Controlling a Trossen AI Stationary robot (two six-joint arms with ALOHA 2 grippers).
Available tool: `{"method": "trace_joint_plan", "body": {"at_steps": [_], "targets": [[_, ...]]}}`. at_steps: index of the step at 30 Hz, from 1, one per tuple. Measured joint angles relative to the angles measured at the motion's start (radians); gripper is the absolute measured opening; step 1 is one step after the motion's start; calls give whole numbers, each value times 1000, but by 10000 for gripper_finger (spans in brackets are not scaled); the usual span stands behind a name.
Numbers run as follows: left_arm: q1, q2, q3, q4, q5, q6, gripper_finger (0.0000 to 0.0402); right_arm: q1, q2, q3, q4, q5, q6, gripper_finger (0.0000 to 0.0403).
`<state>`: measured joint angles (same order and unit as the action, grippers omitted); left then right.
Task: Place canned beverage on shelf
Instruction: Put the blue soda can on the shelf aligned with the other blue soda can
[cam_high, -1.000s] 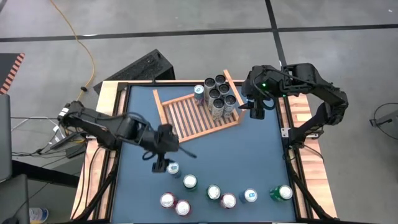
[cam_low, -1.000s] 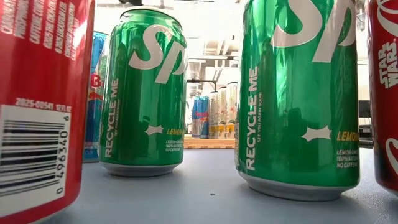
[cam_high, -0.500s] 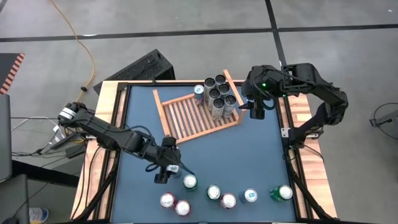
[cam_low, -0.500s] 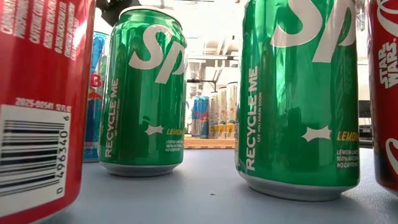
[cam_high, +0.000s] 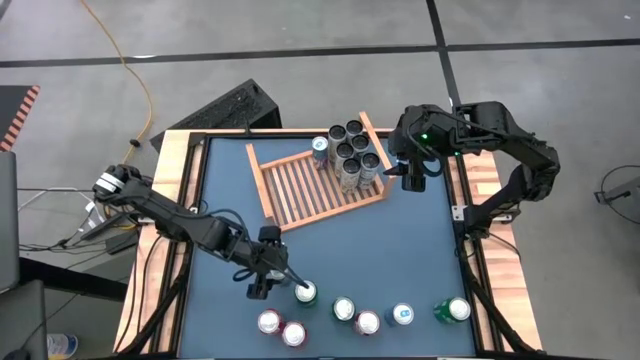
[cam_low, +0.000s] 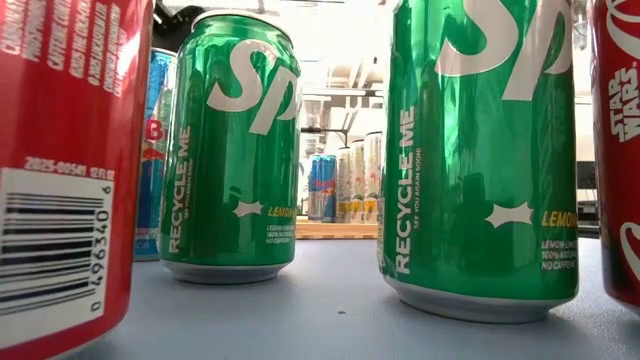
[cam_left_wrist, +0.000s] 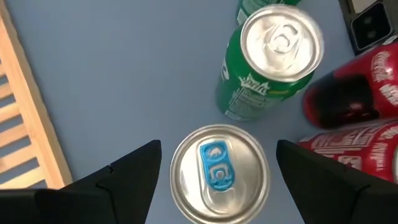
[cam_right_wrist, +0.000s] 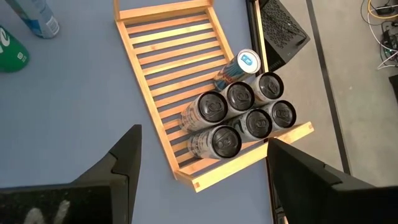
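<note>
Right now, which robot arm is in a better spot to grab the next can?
The left. Its gripper hangs right over a blue-tabbed can, open fingers on either side. The right gripper waits beside the shelf, far from the loose cans.

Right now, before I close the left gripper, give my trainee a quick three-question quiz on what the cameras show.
1. True or false: the left gripper has its fingers spread on either side of the blue-tab can, not yet touching it.
2. How many cans stand on the shelf? A) four B) seven C) ten
3. Fill in: the right gripper hangs beside the shelf's ____ corner, the one holding the cans.

Key:
1. True; the left wrist view shows a gap on both sides of the can.
2. B; six dark-topped cans and one with a blue tab.
3. Filled; the rest of the slats are bare.
</note>
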<state>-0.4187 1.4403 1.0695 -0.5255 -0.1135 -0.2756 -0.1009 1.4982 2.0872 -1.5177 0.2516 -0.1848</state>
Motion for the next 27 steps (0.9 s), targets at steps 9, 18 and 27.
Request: {"method": "trace_joint_plan", "body": {"at_steps": [9,18,27], "targets": [[8,1,-92,96,-19,-29,302,0,0,0,0,0,0,260],[19,1,-92,98,-22,-55,223,0,0,0,0,1,-7,260],[33,0,-90,96,-8,-133,219,0,0,0,4,2,-7,260]]}}
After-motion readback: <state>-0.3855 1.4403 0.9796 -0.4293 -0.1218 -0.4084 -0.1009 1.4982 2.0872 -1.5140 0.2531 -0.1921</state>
